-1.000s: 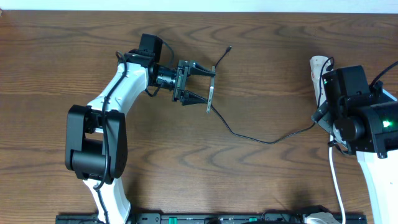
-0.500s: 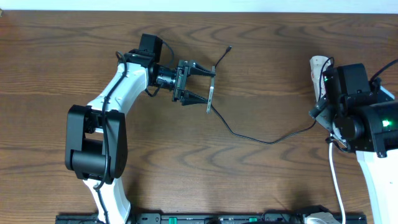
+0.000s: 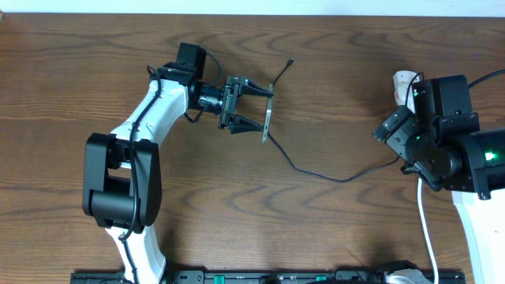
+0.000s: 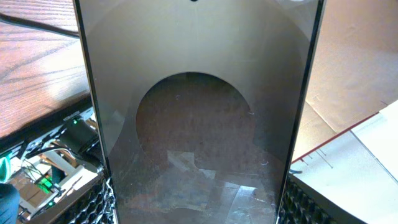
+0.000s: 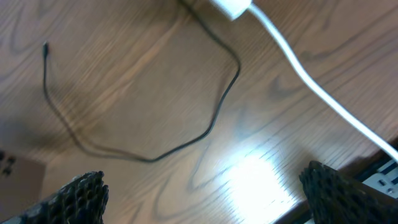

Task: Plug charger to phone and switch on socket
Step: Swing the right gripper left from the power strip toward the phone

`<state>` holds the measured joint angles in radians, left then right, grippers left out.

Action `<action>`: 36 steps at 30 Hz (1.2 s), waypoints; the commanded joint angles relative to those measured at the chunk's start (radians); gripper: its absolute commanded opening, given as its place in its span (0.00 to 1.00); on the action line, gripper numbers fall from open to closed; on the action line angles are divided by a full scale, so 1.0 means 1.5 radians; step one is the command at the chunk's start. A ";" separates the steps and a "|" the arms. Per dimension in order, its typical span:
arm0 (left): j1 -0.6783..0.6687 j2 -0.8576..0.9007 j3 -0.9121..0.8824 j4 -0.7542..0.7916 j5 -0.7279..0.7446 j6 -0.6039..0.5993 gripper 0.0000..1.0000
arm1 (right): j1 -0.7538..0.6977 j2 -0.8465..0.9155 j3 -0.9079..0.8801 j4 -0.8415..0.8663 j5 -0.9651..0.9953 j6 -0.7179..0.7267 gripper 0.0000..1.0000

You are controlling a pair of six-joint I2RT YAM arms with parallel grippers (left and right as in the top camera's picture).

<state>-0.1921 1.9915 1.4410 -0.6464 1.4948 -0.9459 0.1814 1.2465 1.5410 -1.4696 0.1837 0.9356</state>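
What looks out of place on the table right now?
The phone stands on edge, clamped in the left gripper, not lying flat. The charger trails loose beside it, its tip plugged into nothing.

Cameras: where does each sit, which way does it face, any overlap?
Overhead: above the table, looking straight down; both arms show, the left gripper clamping the phone on edge.
Left wrist: on the left arm, looking along its fingers; the phone fills the view.
Right wrist: on the right arm, looking down at the table; black cable, white cord, its open fingers at the bottom corners.
Shared: the cable in overhead and right wrist; the phone in overhead and left wrist.
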 commanded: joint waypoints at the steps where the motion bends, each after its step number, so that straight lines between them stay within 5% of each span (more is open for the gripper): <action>1: 0.003 -0.020 0.002 0.001 0.043 -0.001 0.66 | -0.002 -0.001 -0.004 0.016 -0.087 -0.083 0.99; 6: 0.003 -0.020 0.002 0.001 0.043 -0.001 0.66 | 0.022 0.001 -0.004 0.072 -0.193 -0.259 0.99; 12: 0.003 -0.020 0.002 0.001 0.043 -0.002 0.66 | 0.041 0.001 -0.004 0.076 -0.197 -0.180 0.99; 19: 0.003 -0.020 0.002 0.001 0.043 -0.002 0.66 | 0.108 0.008 -0.004 0.105 -0.196 -0.270 0.99; 36: 0.003 -0.020 0.002 0.001 0.043 -0.002 0.66 | 0.233 0.075 -0.003 0.237 -0.178 -0.268 0.99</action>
<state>-0.1925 1.9915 1.4410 -0.6464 1.4948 -0.9459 0.4835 1.3197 1.5406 -1.1198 -0.1070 0.5579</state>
